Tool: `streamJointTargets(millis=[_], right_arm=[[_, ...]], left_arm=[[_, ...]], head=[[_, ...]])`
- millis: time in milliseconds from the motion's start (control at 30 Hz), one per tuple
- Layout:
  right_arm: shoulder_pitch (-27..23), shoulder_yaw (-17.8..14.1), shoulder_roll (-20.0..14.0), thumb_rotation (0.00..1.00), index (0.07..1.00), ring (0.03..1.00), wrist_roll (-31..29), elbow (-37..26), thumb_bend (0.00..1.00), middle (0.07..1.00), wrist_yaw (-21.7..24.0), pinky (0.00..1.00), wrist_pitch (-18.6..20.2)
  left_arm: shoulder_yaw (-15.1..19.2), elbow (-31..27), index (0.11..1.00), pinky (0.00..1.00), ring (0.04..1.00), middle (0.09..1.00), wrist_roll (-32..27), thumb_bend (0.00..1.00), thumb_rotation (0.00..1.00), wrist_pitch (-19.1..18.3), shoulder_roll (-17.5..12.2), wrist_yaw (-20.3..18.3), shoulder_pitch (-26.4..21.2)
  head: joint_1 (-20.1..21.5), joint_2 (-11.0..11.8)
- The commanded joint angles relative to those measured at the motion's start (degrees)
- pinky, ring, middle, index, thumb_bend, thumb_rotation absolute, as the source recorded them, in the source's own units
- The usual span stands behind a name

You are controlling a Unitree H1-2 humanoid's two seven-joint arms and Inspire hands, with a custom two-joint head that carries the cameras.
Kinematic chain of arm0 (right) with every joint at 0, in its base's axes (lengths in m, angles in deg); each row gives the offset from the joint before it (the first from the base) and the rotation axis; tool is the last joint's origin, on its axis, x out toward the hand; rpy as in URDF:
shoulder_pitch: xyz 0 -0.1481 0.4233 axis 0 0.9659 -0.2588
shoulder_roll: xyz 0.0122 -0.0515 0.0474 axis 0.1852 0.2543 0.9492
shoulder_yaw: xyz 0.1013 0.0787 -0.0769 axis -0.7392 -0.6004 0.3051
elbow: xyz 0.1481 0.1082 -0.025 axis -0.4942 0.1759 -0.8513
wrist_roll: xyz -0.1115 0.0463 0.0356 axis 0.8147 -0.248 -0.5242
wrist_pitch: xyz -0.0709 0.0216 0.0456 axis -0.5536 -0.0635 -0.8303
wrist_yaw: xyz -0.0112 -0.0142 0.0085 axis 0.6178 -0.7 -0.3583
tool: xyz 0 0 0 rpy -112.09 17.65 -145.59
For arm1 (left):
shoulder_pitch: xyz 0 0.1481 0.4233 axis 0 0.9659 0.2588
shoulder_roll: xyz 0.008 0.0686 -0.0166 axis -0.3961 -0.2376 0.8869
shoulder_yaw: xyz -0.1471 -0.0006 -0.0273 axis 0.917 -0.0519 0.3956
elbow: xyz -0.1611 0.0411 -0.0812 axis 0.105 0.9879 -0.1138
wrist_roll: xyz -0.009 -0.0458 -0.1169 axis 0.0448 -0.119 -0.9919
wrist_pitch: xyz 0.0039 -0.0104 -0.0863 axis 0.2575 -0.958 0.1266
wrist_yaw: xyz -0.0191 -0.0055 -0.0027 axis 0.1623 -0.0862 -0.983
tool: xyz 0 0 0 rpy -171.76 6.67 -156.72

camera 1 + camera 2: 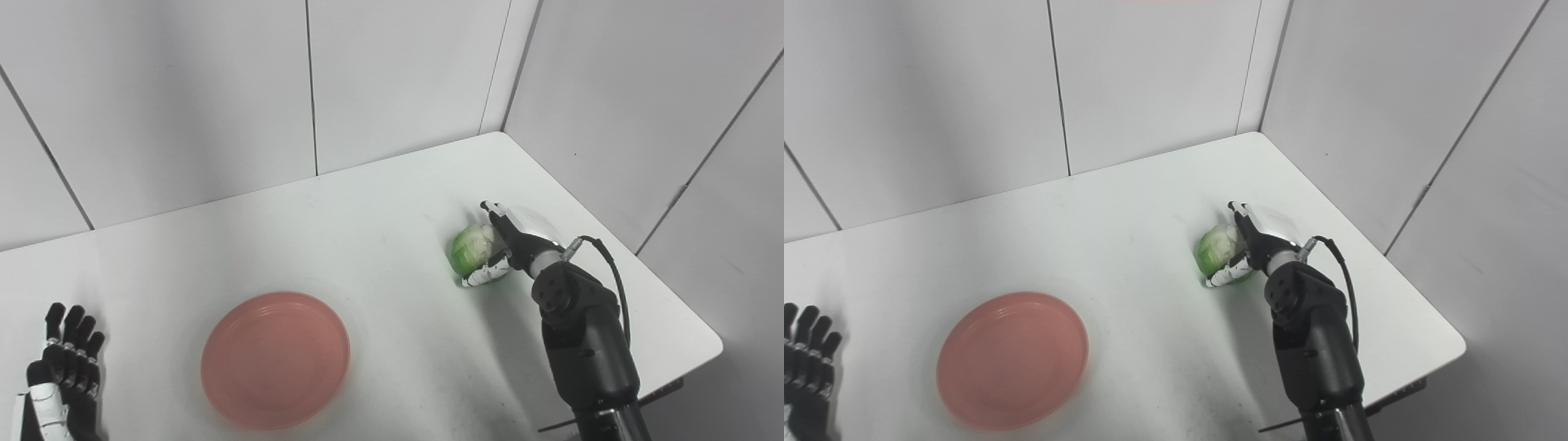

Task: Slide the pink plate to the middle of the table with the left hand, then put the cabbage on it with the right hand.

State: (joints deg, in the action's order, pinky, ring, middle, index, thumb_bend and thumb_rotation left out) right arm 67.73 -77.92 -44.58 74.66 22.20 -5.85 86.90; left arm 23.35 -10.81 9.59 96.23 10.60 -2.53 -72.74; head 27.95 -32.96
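The right hand is wrapped around the cabbage: its white thumb lies along the near side of the head while the fingers reach over the far side, so the cabbage sits pinched between them — closed on it, not loosely beside it. Whether the cabbage is lifted clear or resting on the table cannot be told; a green tint shows on the surface just under it. It lies toward the table's right edge, about midway between the far right corner and the near right corner.

The cabbage is a rounded, pale-to-bright green head, whitish on top and greener low down. It is close to a ball, with no clear long axis; its exposed face turns toward the table's left side, away from the palm.

The left hand rests at the near left corner of the table, fingers straight and lying side by side, pointing toward the far edge, holding nothing and well apart from the plate.

The pink plate lies flat, right way up, near the table's front edge — somewhat left of the middle, between the two hands and touched by neither.
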Motion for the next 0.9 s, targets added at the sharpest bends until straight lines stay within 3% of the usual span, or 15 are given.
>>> streamJointTargets(millis=[0, 100, 133, 167, 200, 300, 333, 367, 433, 500, 633, 800, 867], right_arm=[[-1.6, 0.1, -1.1, 0.18, 0.959, 0.940, -0.5, -0.2, 0.98, 1.000, -1.3, 0.70, -0.1], [-1.7, 0.3, -0.8, 0.13, 0.931, 0.910, -0.6, 0.6, 0.94, 0.998, -3.2, 0.68, -0.1], [-1.7, 0.4, -0.6, 0.09, 0.901, 0.824, -1.1, 0.9, 0.91, 0.955, -4.9, 0.62, -0.2], [-1.7, 0.5, -0.4, 0.09, 0.901, 0.824, -1.3, 1.1, 0.91, 0.955, -6.3, 0.62, -0.2], [-1.7, 0.6, -0.2, 0.06, 0.872, 0.747, -1.6, 1.1, 0.88, 0.908, -7.6, 0.58, -0.2], [-1.2, 1.8, -0.6, 0.01, 0.775, 0.652, -3.1, 1.4, 0.83, 0.778, -12.6, 0.53, -0.4], [-1.0, 2.3, -1.0, 0.00, 0.711, 0.603, -3.6, 1.6, 0.80, 0.695, -14.4, 0.51, -0.8], [-0.8, 2.7, -1.3, 0.00, 0.670, 0.567, -4.1, 1.8, 0.71, 0.606, -16.1, 0.48, -1.2], [-0.8, 2.9, -1.4, 0.00, 0.644, 0.542, -5.8, 2.1, 0.61, 0.529, -19.4, 0.46, -1.2], [-0.8, 2.8, -1.2, 0.00, 0.551, 0.442, -7.5, 2.1, 0.55, 0.460, -22.2, 0.35, -0.9], [-0.7, 3.3, -1.5, 0.00, 0.501, 0.377, -9.7, 2.2, 0.53, 0.433, -25.6, 0.27, -0.5], [-0.7, 3.6, -1.7, 0.00, 0.474, 0.491, -10.6, 2.4, 0.53, 0.513, -27.1, 0.40, -0.2], [-0.8, 3.5, -1.5, 0.00, 0.477, 0.487, -10.6, 2.5, 0.53, 0.509, -27.6, 0.40, -0.2]], left_arm=[[0.3, 3.1, 1.000, 1.00, 1.000, 1.000, -0.4, 0.75, 1.00, 1.4, 0.0, -0.3, 2.9], [0.3, 3.3, 1.000, 1.00, 1.000, 1.000, -0.4, 0.74, 1.00, 1.7, 0.0, -0.4, 2.8], [0.3, 3.2, 1.000, 1.00, 1.000, 1.000, -0.3, 0.74, 1.00, 1.4, 0.1, -0.4, 2.8], [0.3, 3.0, 1.000, 1.00, 1.000, 1.000, -0.3, 0.74, 1.00, 1.3, 0.1, -0.3, 2.8], [0.3, 2.9, 1.000, 1.00, 1.000, 1.000, -0.3, 0.74, 1.00, 1.1, 0.1, -0.3, 2.8], [0.4, 3.1, 1.000, 1.00, 1.000, 1.000, -0.5, 0.73, 1.00, 1.4, 0.2, -0.4, 2.8], [0.4, 3.2, 1.000, 1.00, 1.000, 1.000, -0.5, 0.73, 1.00, 1.6, 0.2, -0.5, 2.8], [0.4, 3.3, 1.000, 1.00, 1.000, 1.000, -0.5, 0.73, 1.00, 1.7, 0.2, -0.5, 2.7], [0.4, 3.2, 1.000, 1.00, 1.000, 1.000, -0.6, 0.73, 1.00, 1.5, 0.3, -0.5, 2.7], [0.4, 3.1, 1.000, 1.00, 1.000, 1.000, -0.8, 0.73, 1.00, 1.2, 0.4, -0.5, 2.7], [0.6, 3.4, 1.000, 1.00, 1.000, 1.000, -1.2, 0.73, 1.00, 1.6, 0.5, -0.8, 2.6], [0.7, 3.3, 1.000, 1.00, 1.000, 1.000, -1.3, 0.72, 1.00, 1.2, 0.6, -0.8, 2.5], [0.8, 3.7, 1.000, 1.00, 1.000, 1.000, -1.3, 0.72, 1.00, 1.5, 0.7, -0.9, 2.4]], head=[[0.0, -0.1], [0.1, -0.2], [0.3, -0.1], [0.3, -0.1], [0.3, -0.1], [0.3, -0.1], [0.3, -0.1], [0.2, -0.1], [0.2, -0.1], [0.1, -0.1], [0.1, -0.1], [0.1, -0.1], [0.0, 0.0]])
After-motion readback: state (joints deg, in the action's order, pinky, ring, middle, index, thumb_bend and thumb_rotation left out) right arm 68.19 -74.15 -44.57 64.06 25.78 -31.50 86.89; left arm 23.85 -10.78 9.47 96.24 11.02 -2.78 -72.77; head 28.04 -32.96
